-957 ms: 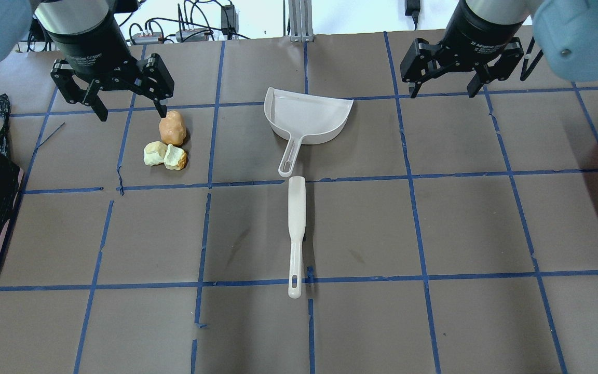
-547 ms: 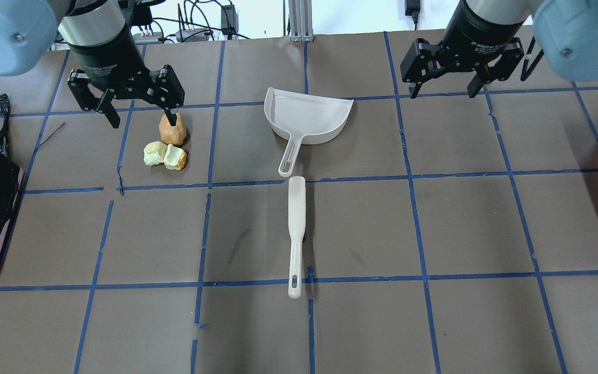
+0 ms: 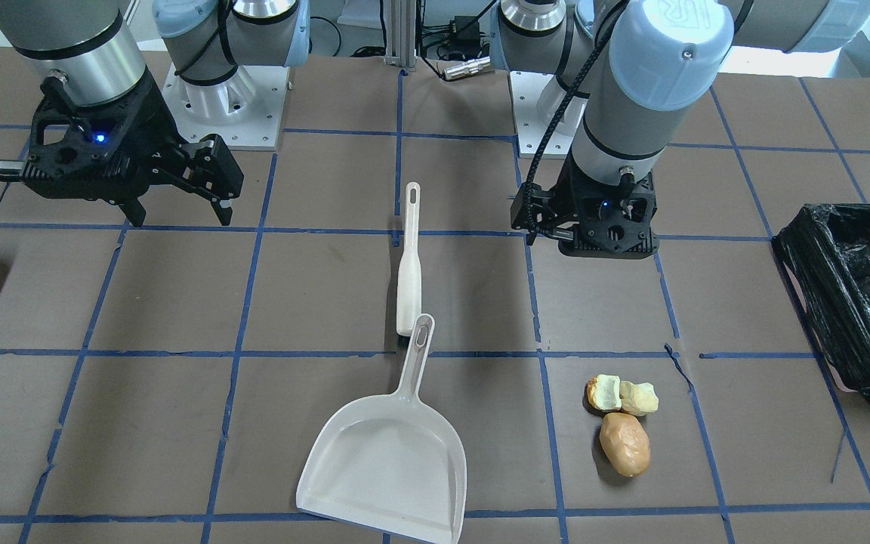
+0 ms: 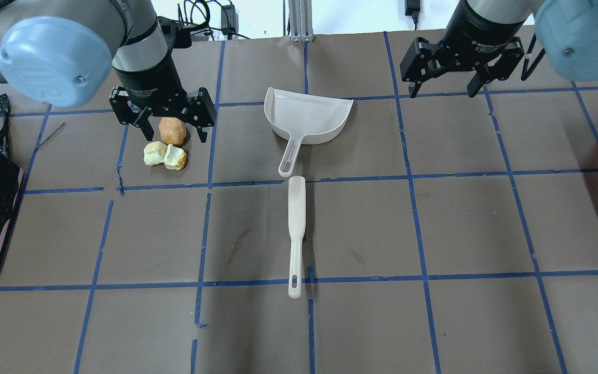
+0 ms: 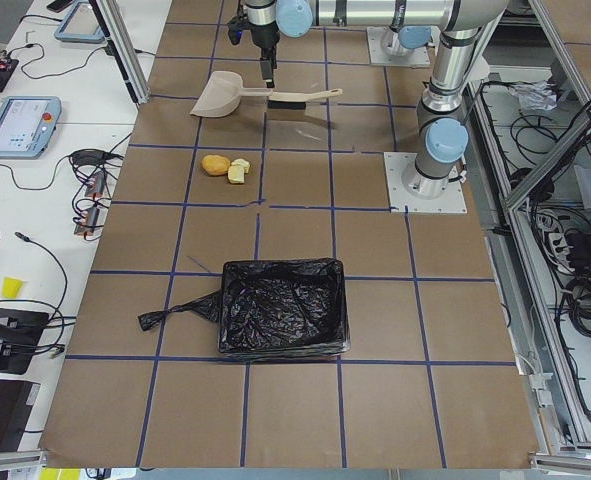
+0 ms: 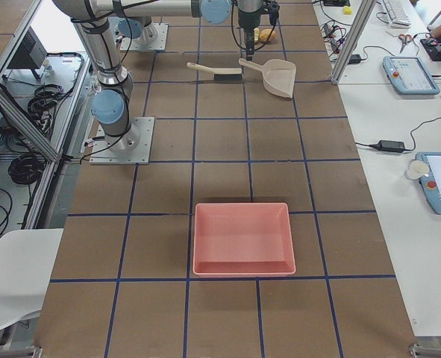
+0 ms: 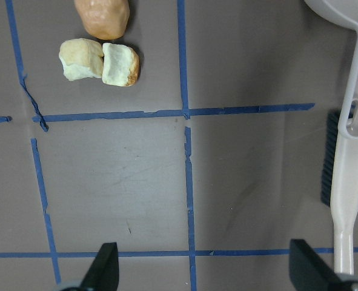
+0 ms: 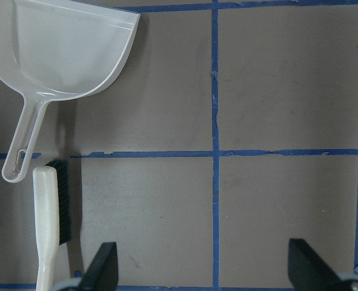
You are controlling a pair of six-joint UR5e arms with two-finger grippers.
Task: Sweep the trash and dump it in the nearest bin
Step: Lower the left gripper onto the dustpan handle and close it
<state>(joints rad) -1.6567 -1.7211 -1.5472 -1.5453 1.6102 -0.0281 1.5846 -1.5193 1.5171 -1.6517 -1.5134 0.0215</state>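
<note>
Front-facing: the trash (image 3: 624, 423) lies between the dustpan (image 3: 390, 461) and the black-lined bin (image 3: 843, 249).

Overhead: my left claw (image 4: 175, 136) and right claw (image 4: 444, 88) both hang wide open, empty.

Left wrist: the brush (image 7: 343, 200) is untouched; I judge it's best gripped squarely, mid-handle.

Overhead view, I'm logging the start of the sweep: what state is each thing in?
left end effector: open, empty, above the table.
right end effector: open, empty.
dustpan: lying flat, empty, ungrasped.
brush: lying on the table, ungrasped.
trash: three pieces clustered on the table.
bin: open, no trash visible inside.
pink tray: empty.
</note>
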